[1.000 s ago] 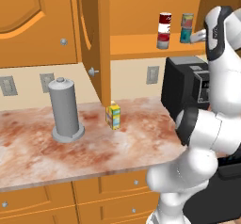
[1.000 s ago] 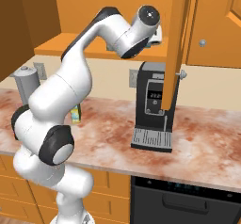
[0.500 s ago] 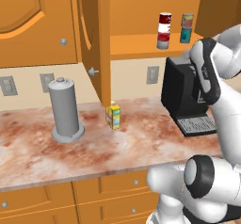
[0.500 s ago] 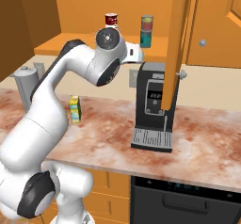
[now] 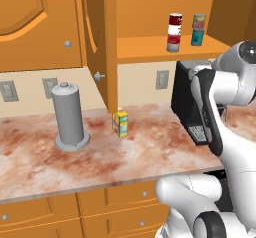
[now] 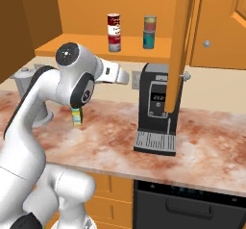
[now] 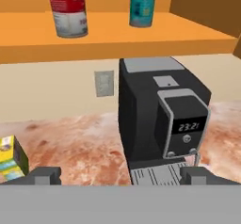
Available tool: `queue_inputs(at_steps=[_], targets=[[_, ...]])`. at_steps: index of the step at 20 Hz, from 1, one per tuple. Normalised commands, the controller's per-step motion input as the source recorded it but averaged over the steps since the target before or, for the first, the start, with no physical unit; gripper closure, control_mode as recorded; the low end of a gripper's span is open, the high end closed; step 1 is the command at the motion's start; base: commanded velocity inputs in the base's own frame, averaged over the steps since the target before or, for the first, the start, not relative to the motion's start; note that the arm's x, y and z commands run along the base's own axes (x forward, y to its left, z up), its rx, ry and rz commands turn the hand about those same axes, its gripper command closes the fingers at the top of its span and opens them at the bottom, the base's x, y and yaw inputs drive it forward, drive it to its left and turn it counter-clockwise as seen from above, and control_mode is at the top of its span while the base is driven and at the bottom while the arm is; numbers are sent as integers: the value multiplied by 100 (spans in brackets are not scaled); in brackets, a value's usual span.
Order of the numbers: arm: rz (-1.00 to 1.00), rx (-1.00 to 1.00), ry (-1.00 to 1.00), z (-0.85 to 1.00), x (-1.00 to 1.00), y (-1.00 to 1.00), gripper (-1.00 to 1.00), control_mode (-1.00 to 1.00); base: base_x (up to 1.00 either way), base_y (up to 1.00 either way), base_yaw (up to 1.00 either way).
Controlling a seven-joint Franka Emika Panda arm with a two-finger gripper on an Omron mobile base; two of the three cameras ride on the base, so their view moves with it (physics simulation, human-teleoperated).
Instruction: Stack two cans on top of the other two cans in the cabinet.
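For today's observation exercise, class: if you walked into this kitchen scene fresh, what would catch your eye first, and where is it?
Two stacks of cans on the open cabinet shelf: a red-and-white can on another red-and-white one, and a multicoloured can on a teal one. Below stands a black coffee machine on the marbled counter, with a tall grey canister and a small yellow carton further left. The big white arm fills the foreground, its gripper open and empty.

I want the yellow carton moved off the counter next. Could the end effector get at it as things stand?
Probably yes. The open end effector holds nothing, and the yellow carton stands alone on the counter, apart from the grey canister and coffee machine.
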Motion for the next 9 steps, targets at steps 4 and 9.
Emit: queue_inputs(at_steps=[4,9], targets=[[-16,0,17,-20,-61,21,-100,-100,0,0,0],[-15,2,21,-32,-50,22,-100,-100,0,0,0]])
